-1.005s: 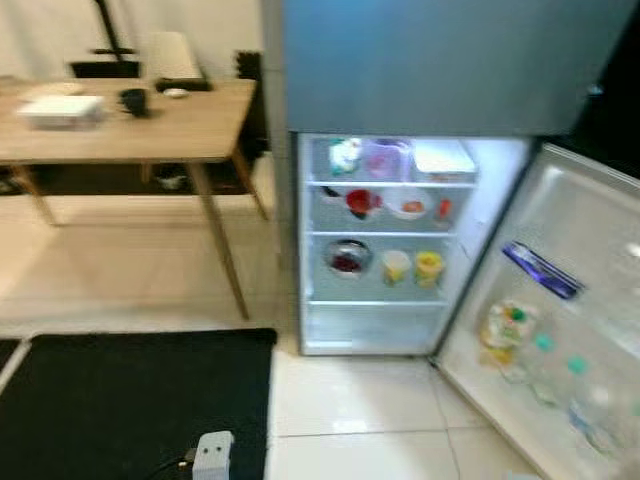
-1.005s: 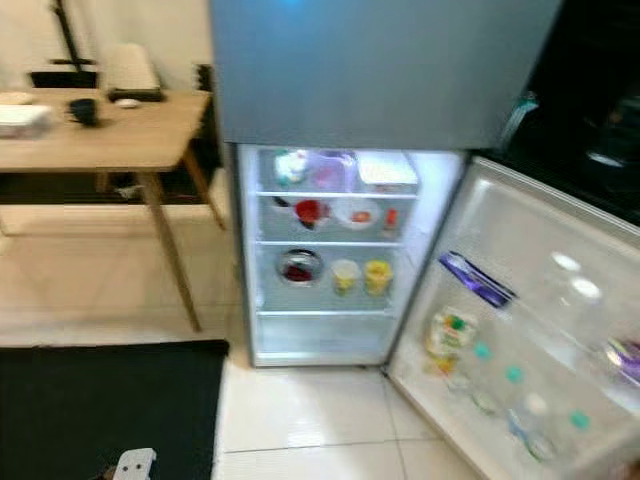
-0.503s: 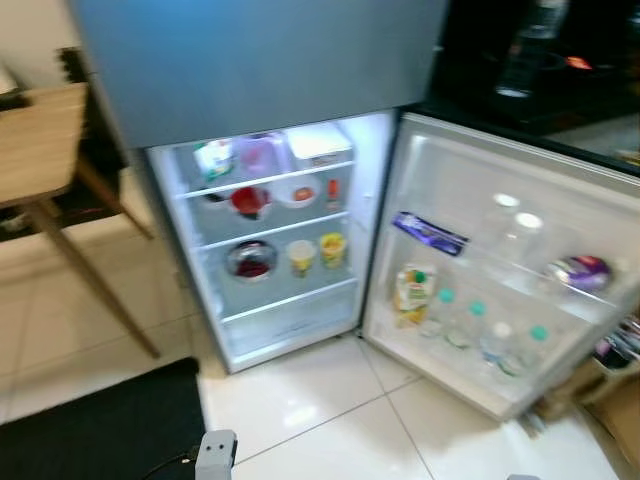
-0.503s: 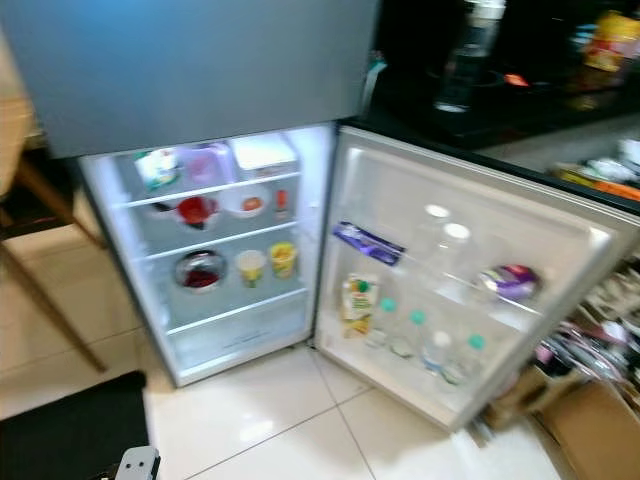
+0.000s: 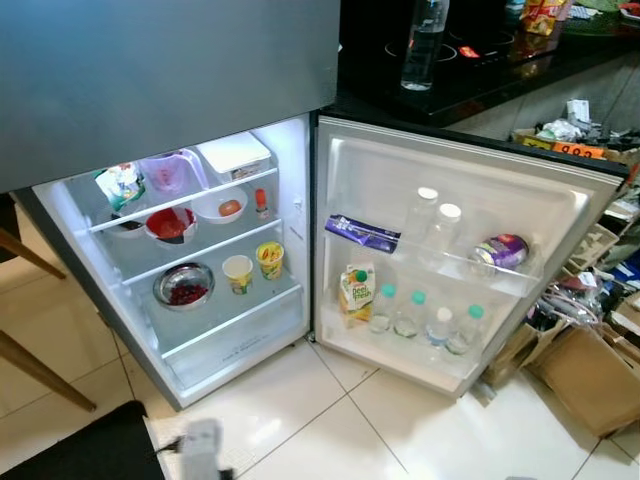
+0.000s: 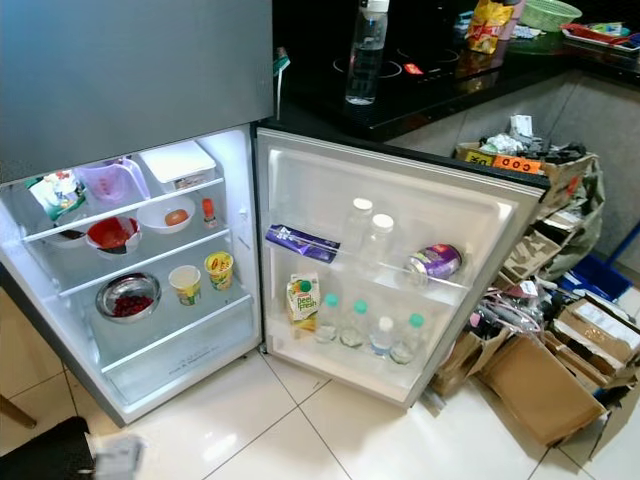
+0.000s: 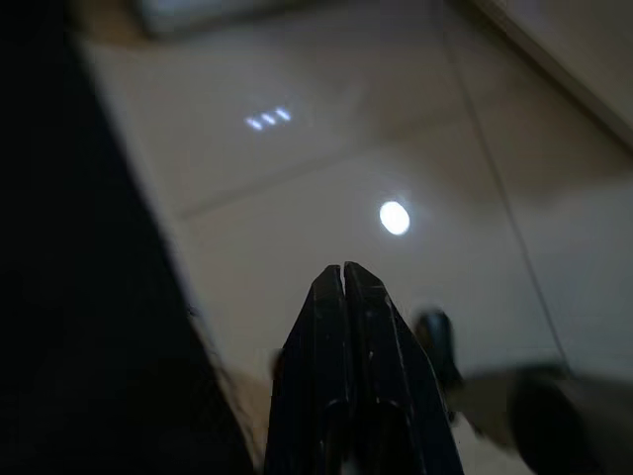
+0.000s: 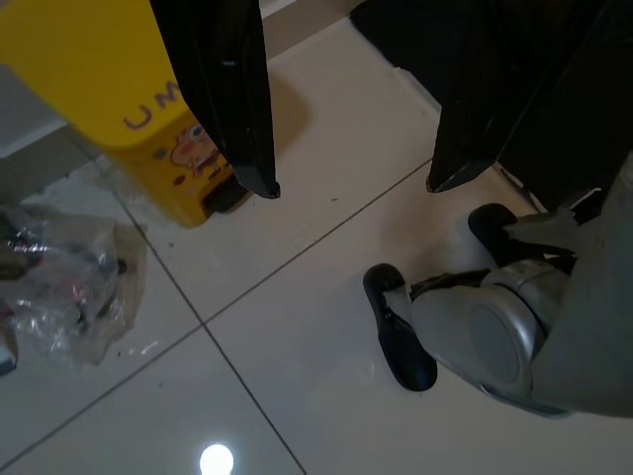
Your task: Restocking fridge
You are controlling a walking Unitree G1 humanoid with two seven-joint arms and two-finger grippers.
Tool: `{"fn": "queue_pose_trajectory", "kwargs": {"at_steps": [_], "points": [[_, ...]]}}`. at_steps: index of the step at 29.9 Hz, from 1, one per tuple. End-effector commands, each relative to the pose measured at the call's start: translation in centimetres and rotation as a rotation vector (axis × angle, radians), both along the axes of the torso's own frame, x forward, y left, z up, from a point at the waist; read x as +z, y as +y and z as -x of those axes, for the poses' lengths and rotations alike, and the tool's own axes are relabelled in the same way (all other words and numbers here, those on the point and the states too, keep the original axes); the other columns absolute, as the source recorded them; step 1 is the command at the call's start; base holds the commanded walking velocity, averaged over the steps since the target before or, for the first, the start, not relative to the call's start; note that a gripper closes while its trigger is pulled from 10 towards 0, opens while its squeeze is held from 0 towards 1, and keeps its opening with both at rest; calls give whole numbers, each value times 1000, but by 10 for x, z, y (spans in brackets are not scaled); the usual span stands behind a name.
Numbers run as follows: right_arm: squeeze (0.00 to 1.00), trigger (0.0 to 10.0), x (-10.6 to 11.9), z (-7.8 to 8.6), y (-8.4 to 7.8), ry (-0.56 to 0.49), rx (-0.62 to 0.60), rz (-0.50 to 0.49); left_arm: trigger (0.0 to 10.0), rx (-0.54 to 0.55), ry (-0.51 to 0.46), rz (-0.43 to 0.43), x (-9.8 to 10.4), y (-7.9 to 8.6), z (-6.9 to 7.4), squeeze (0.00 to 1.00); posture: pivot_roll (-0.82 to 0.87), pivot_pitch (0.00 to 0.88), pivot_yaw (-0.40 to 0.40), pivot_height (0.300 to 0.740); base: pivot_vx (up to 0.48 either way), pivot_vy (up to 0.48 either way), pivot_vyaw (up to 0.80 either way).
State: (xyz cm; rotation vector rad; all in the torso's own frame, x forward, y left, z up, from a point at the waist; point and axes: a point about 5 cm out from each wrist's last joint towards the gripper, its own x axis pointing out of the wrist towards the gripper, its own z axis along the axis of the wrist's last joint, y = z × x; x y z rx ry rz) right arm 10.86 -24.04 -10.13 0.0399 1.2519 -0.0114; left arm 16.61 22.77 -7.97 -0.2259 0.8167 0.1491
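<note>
The fridge (image 5: 296,190) stands with its lower door (image 5: 480,195) swung wide to the right. Its lit shelves carry a pink jug (image 5: 170,172), a white box (image 5: 233,155), a red bowl (image 5: 168,224), a white bowl (image 5: 222,207), a steel bowl (image 5: 183,287) and two cups (image 5: 238,272). In the door racks are a juice carton (image 5: 356,292), several small water bottles (image 5: 425,325), a purple packet (image 5: 362,233) and a purple can (image 5: 500,250). My left gripper (image 7: 343,272) hangs shut over the floor tiles, holding nothing. My right gripper (image 8: 351,188) hangs open and empty above the tiles.
A black counter (image 5: 500,75) behind the door holds a clear bottle (image 5: 423,45). Cardboard boxes (image 5: 585,375) and clutter crowd the floor on the right. A black mat (image 5: 80,455) and wooden table legs (image 5: 40,365) lie left. A yellow bin (image 8: 109,109) and plastic bag (image 8: 59,277) sit near my foot (image 8: 396,332).
The camera has swung right: the wooden table has slid out on the left, while the open door, counter and boxes have come into view. The picture is sharper now.
</note>
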Motion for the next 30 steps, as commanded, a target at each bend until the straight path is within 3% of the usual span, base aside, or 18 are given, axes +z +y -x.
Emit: {"fn": "queue_pose_trajectory", "kwargs": {"at_steps": [1, 4, 5, 6, 7, 9, 11, 14, 15, 18, 20, 21, 25, 27, 28, 29, 30], "points": [[0, 10000, 0, 1, 0, -1, 2, 5, 10000, 14, 14, 7, -2, -1, 4, 0, -112, 0, -11, 740, 0, 0, 0], [0, 10000, 0, 1, 0, -1, 2, 5, 10000, 14, 14, 7, -2, -1, 4, 0, -112, 0, -11, 740, 0, 0, 0], [0, 10000, 0, 1, 0, -4, 4, 8, 10000, 226, -204, -72, 37, 55, -33, 0, -105, 0, -6, 740, 0, 0, 0], [0, 10000, 0, 1, 1, -6, 3, 9, 10000, 308, -372, -106, 71, 85, -59, 0, -103, 0, -3, 740, 0, 0, 0], [0, 10000, -1, 1, 1, -7, 3, 10, 10000, 356, -503, -129, 100, 106, -77, 0, -103, 0, -3, 740, 0, 0, 0], [0, 10000, -1, 1, 1, -9, 4, 11, 10000, 374, -650, -153, 135, 121, -97, 0, -102, 0, -3, 740, 0, 0, 0], [0, 10000, -1, 1, 2, -10, 6, 11, 10000, 354, -731, -161, 153, 122, -110, 0, -100, 0, -3, 740, 0, 0, 0], [0, 10000, -1, 1, 2, -10, 6, 11, 10000, 345, -755, -164, 159, 121, -114, 0, -100, 0, -3, 740, 0, 0, 0], [0, 10000, -1, 1, 2, -11, 7, 11, 10000, 307, -904, -144, 189, 113, -136, 0, -100, 0, -3, 740, 0, 0, 0], [0, 10000, -1, 0, 3, -13, 6, 12, 10000, 248, -1049, -91, 218, 101, -156, 0, -100, 0, -3, 740, 0, 0, 0], [0, 10000, -1, 0, 3, -13, 6, 13, 10000, 239, -1064, -81, 221, 99, -158, 0, -100, 0, -3, 740, 0, 0, 0], [0, 10000, -1, 0, 3, -13, 4, 12, 10000, 200, -1104, -24, 227, 93, -163, 0, -100, 0, -3, 740, 0, 0, 0], [0, 10000, -1, 0, 3, -13, -2, 9, 10000, 135, -1170, 47, 237, 86, -168, 0, -110, 0, 6, 740, 0, 0, 0], [0, 10000, -1, 0, 3, -11, -6, 7, 10000, 162, -1181, 35, 241, 93, -166, 0, -107, 0, 8, 740, 0, 0, 0], [0, 10000, -1, 1, 3, -5, -7, 5, 10000, 237, -1145, 2, 236, 106, -160, 0, -107, 0, 8, 740, 0, 0, 0], [0, 10000, -1, 1, 3, -5, -7, 5, 10000, 237, -1145, 2, 236, 106, -160, 0, -107, 0, 8, 740, 0, 0, 0], [0, 10000, -1, 2, 3, 0, -6, 3, 10000, 299, -1111, -24, 231, 116, -154, 0, -107, 0, 8, 740, 0, 0, 0]]}}
